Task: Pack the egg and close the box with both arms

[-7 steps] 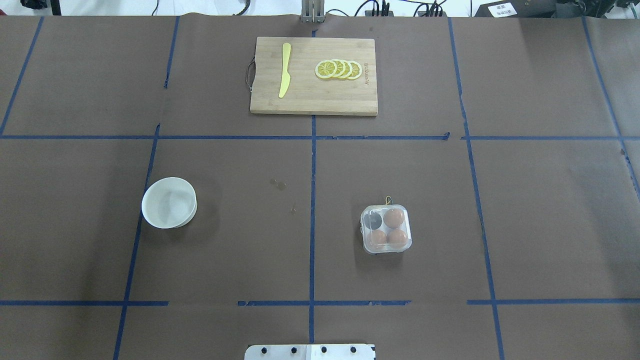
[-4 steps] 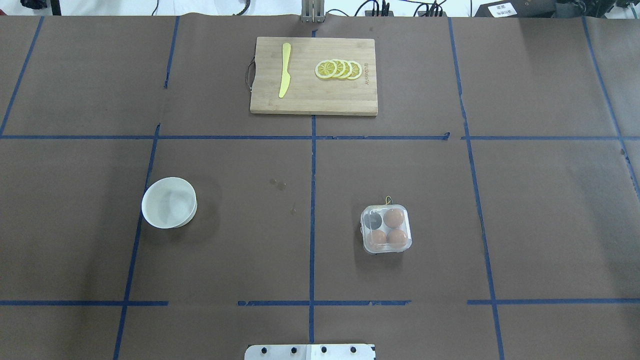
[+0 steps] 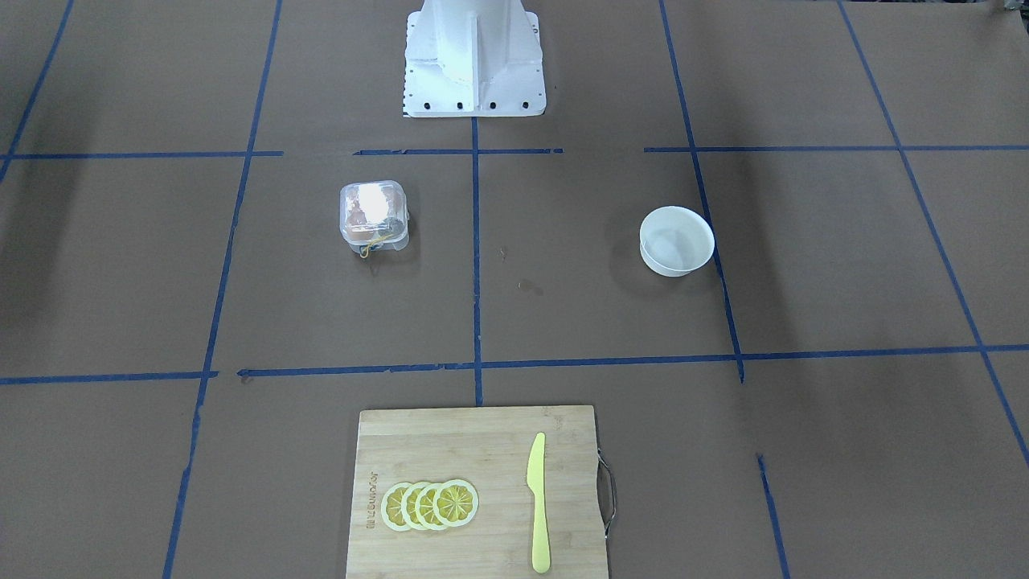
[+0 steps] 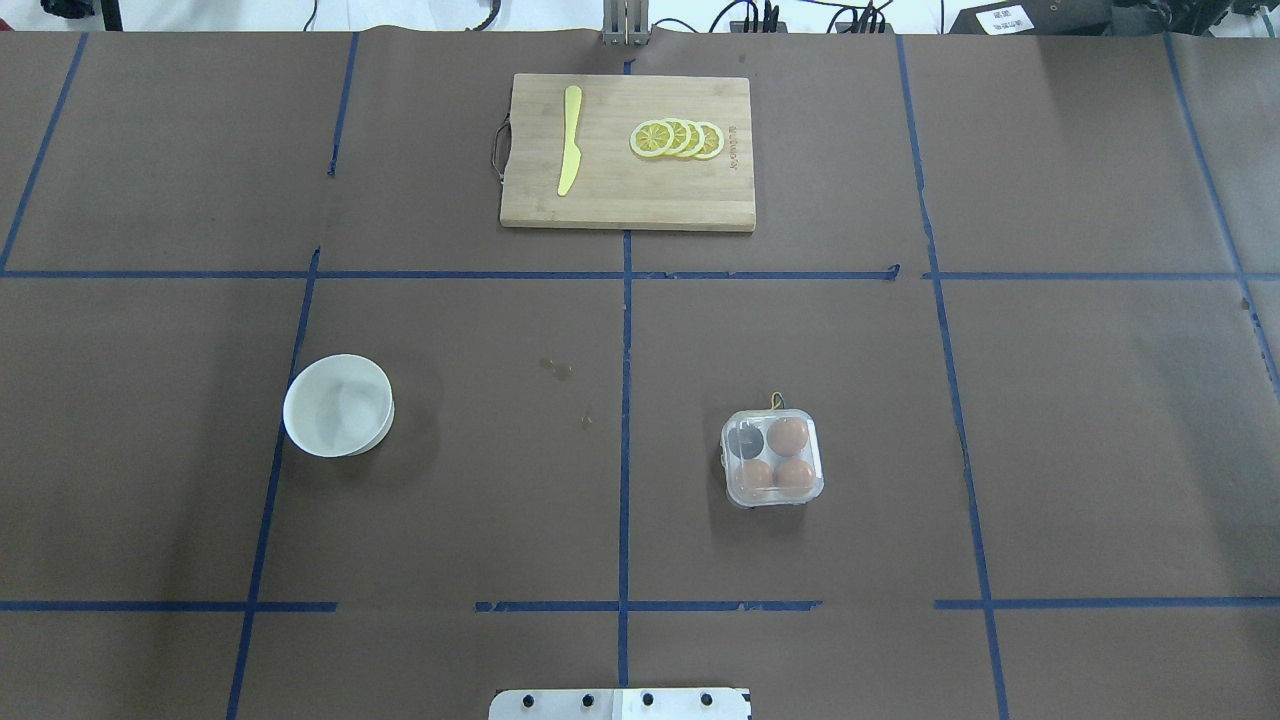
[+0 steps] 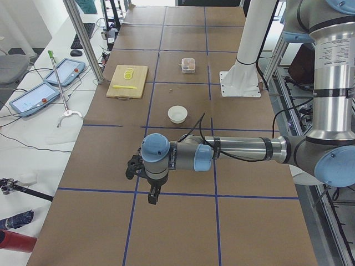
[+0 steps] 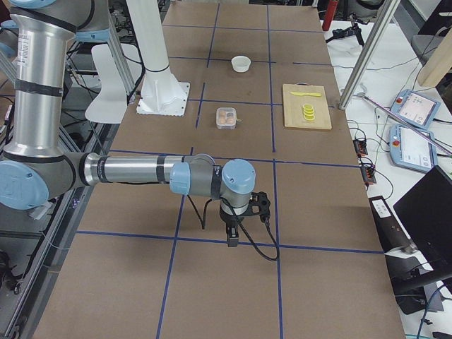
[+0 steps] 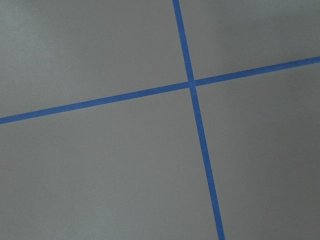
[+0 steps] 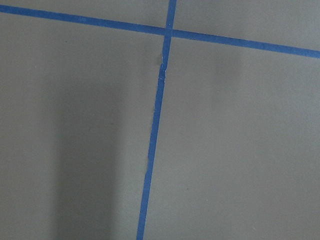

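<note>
1. The box (image 4: 772, 457) lies just right of the centre tape line (image 4: 625, 400), on the near half of the table (image 4: 1100, 420). Three eggs (image 4: 788, 436) fill its cells and the far-left cell is dark. It has not moved since a second ago.
2. The white bowl (image 4: 340, 405), well to the left, is also unmoved.
3. The left gripper (image 5: 152, 197) and the right gripper (image 6: 232, 237) hang at opposite table ends, well apart from the box. How far open they are cannot be told, but both hold nothing.

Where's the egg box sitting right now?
In the overhead view the box sits on the robot's right side, just right of the centre tape line, opposite the white bowl, with the cutting board farther out.
</note>
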`<action>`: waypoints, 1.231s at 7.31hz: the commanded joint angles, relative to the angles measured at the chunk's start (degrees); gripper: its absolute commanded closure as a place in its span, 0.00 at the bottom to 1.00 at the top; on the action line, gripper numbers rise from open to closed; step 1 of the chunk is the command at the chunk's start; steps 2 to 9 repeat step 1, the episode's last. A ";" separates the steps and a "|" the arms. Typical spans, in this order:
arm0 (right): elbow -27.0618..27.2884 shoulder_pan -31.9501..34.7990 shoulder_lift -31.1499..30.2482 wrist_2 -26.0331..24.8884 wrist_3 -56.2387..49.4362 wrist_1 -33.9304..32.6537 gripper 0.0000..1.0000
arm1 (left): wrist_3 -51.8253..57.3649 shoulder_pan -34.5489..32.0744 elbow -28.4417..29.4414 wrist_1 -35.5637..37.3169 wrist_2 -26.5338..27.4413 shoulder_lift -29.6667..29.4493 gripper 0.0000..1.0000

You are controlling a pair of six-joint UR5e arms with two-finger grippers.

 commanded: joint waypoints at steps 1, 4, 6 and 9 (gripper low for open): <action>-0.08 -0.07 0.02 -0.08 -0.01 0.00 0.00 | 0.00 0.00 0.14 0.00 0.09 -0.01 0.00; -0.08 -0.07 0.02 -0.08 -0.01 0.00 0.00 | 0.00 0.00 0.14 0.00 0.09 -0.01 0.00; -0.08 -0.07 0.02 -0.08 -0.01 0.00 0.00 | 0.00 0.00 0.14 0.00 0.09 -0.01 0.00; -0.08 -0.07 0.02 -0.08 -0.01 0.00 0.00 | 0.00 0.00 0.14 0.00 0.09 -0.01 0.00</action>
